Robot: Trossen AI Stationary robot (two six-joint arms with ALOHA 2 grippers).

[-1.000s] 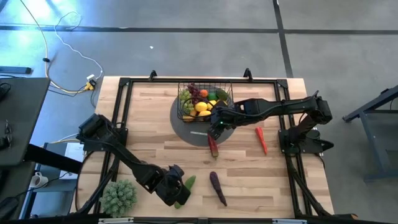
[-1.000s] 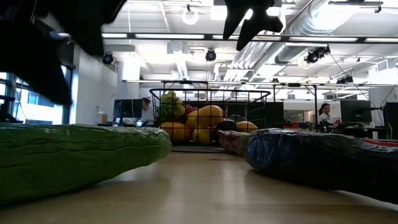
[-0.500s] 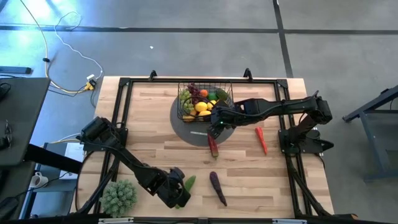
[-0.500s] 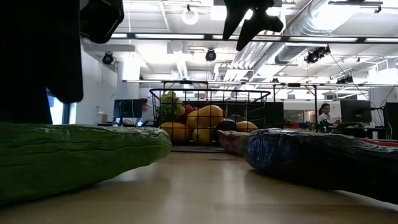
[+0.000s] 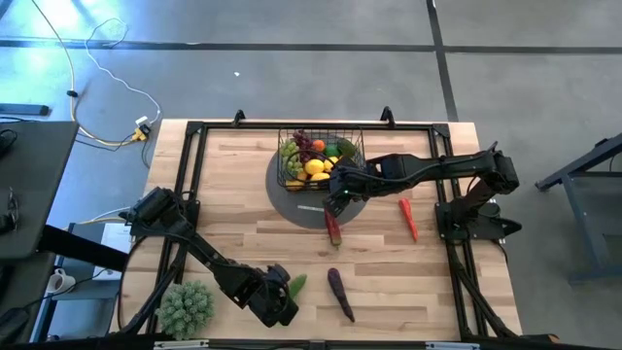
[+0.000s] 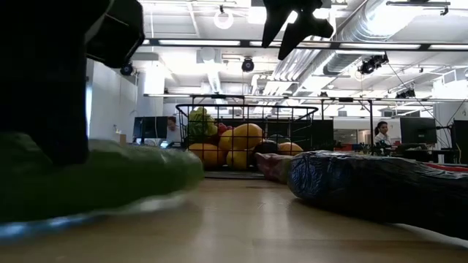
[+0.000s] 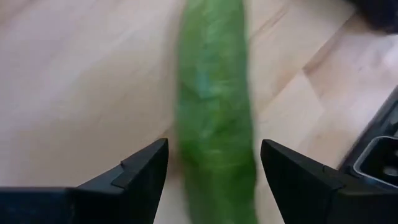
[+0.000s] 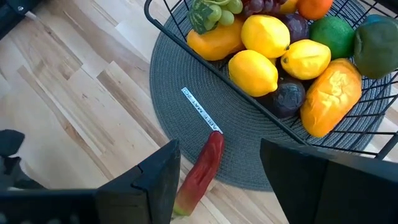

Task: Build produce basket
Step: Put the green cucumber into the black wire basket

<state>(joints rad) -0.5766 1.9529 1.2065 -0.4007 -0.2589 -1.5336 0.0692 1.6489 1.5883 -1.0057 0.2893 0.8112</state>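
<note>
- Over the last second my left gripper has dropped down onto the cucumber near the front edge of the table; a moment ago it was beside and above it, and now it straddles it.
- The cucumber has gone blurred in the low view, so I judge it is being nudged as I arrive; the pick-up has begun but no grip is made.
- My left fingers stand wide apart, one on each side of the cucumber, holding nothing yet.
- My right gripper has not moved: it hovers over the grey mat just beside the basket, fingers parted and empty, above a red-green pepper lying half on the mat.
- The basket already holds lemons, grapes and orange fruit.
- Still out on the table: the eggplant and red chili.
</note>
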